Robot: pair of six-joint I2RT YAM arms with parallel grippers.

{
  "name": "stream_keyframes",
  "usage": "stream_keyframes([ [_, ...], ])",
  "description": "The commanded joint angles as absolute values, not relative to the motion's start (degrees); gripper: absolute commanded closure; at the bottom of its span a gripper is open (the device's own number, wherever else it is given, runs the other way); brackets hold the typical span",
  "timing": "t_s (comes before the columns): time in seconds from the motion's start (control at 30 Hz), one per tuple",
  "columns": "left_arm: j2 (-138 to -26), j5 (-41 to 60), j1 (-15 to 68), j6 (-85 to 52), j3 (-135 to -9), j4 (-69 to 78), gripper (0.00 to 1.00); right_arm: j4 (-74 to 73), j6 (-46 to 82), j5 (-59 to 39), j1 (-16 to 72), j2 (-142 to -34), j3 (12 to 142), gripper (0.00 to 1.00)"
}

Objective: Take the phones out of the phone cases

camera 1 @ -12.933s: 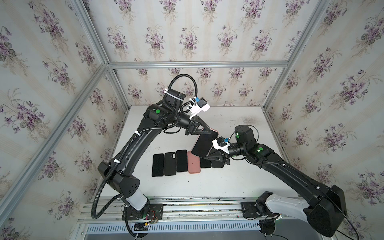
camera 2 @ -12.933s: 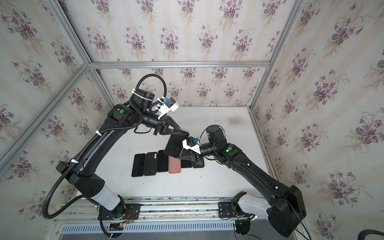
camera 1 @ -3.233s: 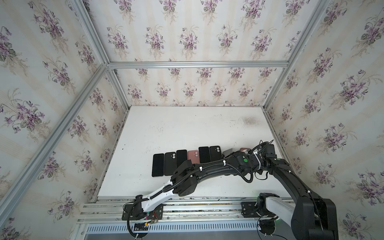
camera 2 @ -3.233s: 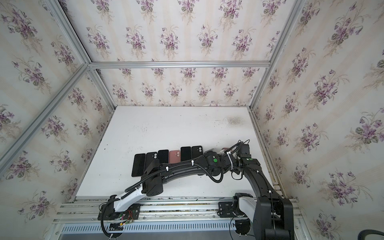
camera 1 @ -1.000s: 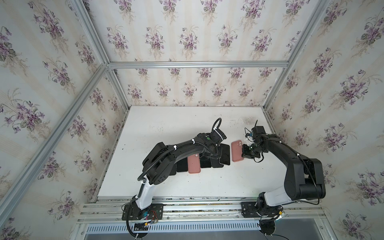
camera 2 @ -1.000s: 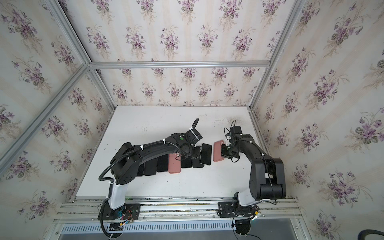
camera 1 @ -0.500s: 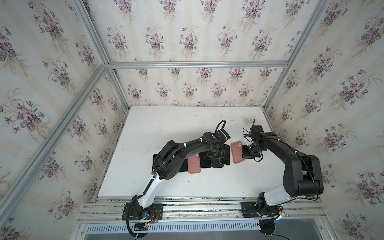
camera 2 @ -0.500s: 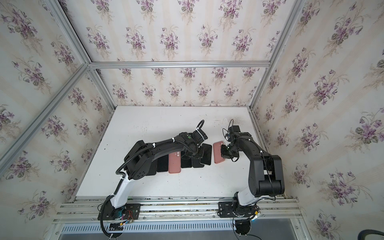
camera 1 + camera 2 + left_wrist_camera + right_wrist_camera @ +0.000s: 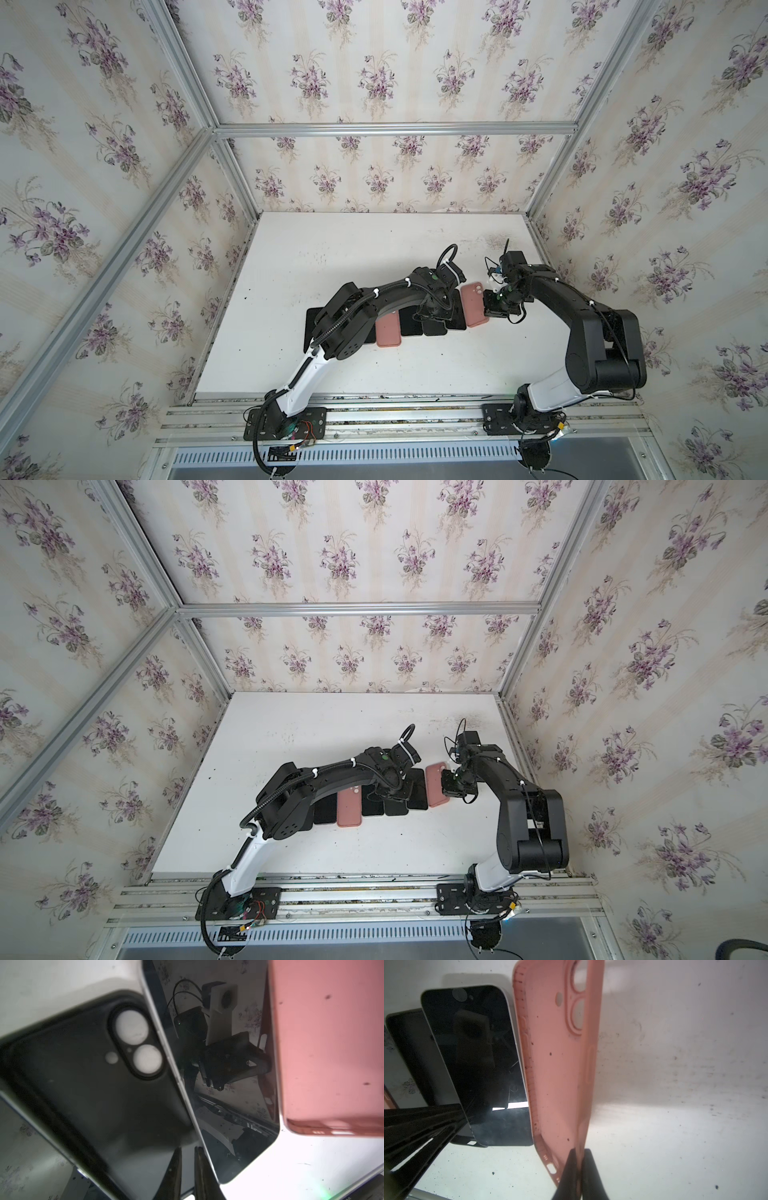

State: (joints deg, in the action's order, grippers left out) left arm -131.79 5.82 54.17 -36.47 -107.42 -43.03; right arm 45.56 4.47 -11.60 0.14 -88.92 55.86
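The empty pink phone case [image 9: 556, 1064] hangs tilted at the right end of the row [image 9: 473, 305] [image 9: 436, 789]. My right gripper [image 9: 579, 1153] is shut on its side wall near a bottom corner. The phone [image 9: 473, 1053], black screen up, lies flat on the table right beside the case [image 9: 455, 309] [image 9: 228, 1095]. My left gripper [image 9: 188, 1148] [image 9: 430, 318] hovers at that phone's edge, its jaws almost together with only a thin slit. Nothing shows between them.
A black case [image 9: 93, 1095] with open camera holes lies askew against the phone. A second pink case [image 9: 388, 330] and several dark phones [image 9: 411, 328] fill the row, partly under the left arm. White table [image 9: 332, 257] lies beyond; the right wall frame [image 9: 540, 245] is close.
In the oldest frame both grippers held the phone in its case aloft. Now the phone lies in the row and the right gripper holds the bare case. Over the last second the left elbow shifted.
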Motion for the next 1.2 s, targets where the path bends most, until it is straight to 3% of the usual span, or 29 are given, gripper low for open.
stream_keyframes([
  [0.0, -132.01, 6.89, 54.49, -35.82, -107.86, -43.51, 0.79, 46.88, 3.6, -10.91, 0.17, -89.28, 57.09, 1.0],
  [0.53, -129.23, 5.64, 54.15, -35.42, -108.13, -44.16, 0.57, 48.99, 1.54, -9.53, 0.13, -90.88, 59.22, 0.9],
  [0.7, -124.19, 5.0, 53.19, -35.33, -108.63, -44.0, 0.46, 49.53, 0.62, -9.84, 0.17, -91.52, 59.72, 0.86],
  [0.73, -123.05, 5.01, 53.0, -35.09, -108.99, -43.75, 0.39, 49.65, 0.62, -9.8, 0.17, -91.82, 59.85, 0.85],
  [0.9, -117.52, 4.1, 52.25, -33.87, -110.82, -43.51, 0.26, 49.86, 0.53, -10.34, 0.18, -92.99, 60.2, 0.75],
  [1.17, -104.71, 0.3, 49.28, -32.8, -105.72, -42.48, 0.01, 49.53, 0.42, -8.49, 0.18, -92.51, 60.12, 0.48],
])
